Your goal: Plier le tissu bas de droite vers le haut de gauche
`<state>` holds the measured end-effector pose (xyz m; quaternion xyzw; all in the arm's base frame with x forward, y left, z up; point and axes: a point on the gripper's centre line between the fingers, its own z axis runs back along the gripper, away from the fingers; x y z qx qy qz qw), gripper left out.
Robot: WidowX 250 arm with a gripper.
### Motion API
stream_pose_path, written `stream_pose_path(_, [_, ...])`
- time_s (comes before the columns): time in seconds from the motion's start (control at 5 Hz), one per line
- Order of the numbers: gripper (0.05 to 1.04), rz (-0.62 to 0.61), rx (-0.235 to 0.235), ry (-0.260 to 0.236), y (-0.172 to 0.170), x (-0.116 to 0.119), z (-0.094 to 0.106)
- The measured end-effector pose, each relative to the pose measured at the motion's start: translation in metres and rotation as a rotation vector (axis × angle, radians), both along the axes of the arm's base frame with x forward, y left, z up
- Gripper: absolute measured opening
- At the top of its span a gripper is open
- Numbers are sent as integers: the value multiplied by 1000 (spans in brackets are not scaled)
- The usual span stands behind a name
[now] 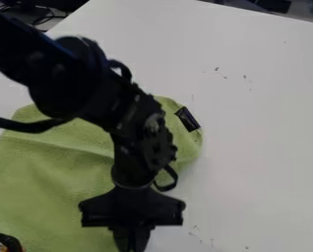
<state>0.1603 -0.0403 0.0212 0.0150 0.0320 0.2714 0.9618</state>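
Covering much of the left side of the frame, the green cloth (47,182) is spread on the white desk (258,123), with a dark tag (187,119) seen at its upper right edge. Its middle is crossed by the black arm (74,83), and the gripper (132,246) is held at bottom center, over the cloth's right side; whether it is open or closed cannot be told. At lower left, a dark object (8,241) is cut off by the frame.

Cloth (47,187) above gripper (131,247): partly hidden by arm (74,83). Gripper's lower end, cloth beside it: cropped at bottom edge.
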Motion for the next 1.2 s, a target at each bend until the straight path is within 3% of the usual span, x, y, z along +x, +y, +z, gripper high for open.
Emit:
stream_pose_path(0.2, [76,19,2,-5,8,11,38])
stream_pose_path(0.4, [72,35,9,-27,26,29,62])
stream_pose_path(0.6, [72,-19,15,-72,66,61,70])
stream_pose_path(0.8, [72,-105,-3,-48,112,92,69])
stream_pose_path(1.2, [72,-125,-10,-49,185,113,60])
